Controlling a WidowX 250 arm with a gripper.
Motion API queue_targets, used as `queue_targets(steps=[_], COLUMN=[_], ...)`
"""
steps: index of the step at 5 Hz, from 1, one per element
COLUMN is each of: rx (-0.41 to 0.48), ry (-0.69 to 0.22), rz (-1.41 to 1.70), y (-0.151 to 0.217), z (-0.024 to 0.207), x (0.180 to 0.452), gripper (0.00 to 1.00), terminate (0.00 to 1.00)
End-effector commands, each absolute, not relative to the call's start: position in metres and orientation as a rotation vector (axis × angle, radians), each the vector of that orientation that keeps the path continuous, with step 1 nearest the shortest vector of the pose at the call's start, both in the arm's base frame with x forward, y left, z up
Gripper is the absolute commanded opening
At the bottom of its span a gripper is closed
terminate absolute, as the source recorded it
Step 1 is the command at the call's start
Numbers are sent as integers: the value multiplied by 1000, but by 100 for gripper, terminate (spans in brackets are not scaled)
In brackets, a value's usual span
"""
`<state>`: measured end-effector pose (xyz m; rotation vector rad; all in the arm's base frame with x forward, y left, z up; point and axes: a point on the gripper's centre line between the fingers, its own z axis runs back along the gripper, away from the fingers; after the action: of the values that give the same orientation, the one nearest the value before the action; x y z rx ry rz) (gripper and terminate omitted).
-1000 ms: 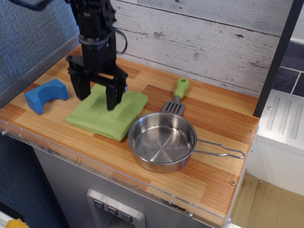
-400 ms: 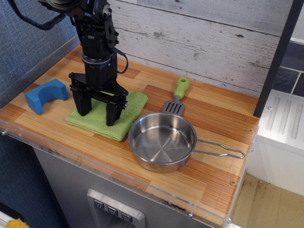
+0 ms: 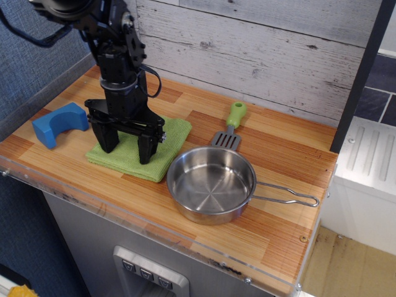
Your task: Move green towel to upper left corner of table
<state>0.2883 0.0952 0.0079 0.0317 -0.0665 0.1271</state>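
The green towel (image 3: 162, 150) lies flat and folded on the wooden table (image 3: 272, 154), left of centre near the front. My black gripper (image 3: 127, 150) stands upright over the towel's middle. It is open, with one fingertip (image 3: 111, 146) near the towel's left part and the other fingertip (image 3: 145, 156) toward its front right. Both tips are down at the cloth. The arm hides the middle of the towel.
A blue curved block (image 3: 59, 122) sits left of the towel. A steel pan (image 3: 211, 184) with a wire handle lies right against the towel's right edge. A green-handled spatula (image 3: 232, 123) lies behind the pan. A plank wall runs along the back, and a clear rim (image 3: 124, 210) edges the table's front.
My gripper has come down from above the towel until its open fingertips reach the cloth. The towel, pan, block and spatula have not moved.
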Motion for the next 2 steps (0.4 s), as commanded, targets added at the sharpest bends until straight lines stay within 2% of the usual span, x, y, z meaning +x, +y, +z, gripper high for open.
queue_targets(steps=[1, 2], rx=[22, 28], ry=[-129, -124], rz=[192, 210], y=[114, 124], z=[16, 9], x=[316, 331], gripper=[100, 100], terminate=[0, 0])
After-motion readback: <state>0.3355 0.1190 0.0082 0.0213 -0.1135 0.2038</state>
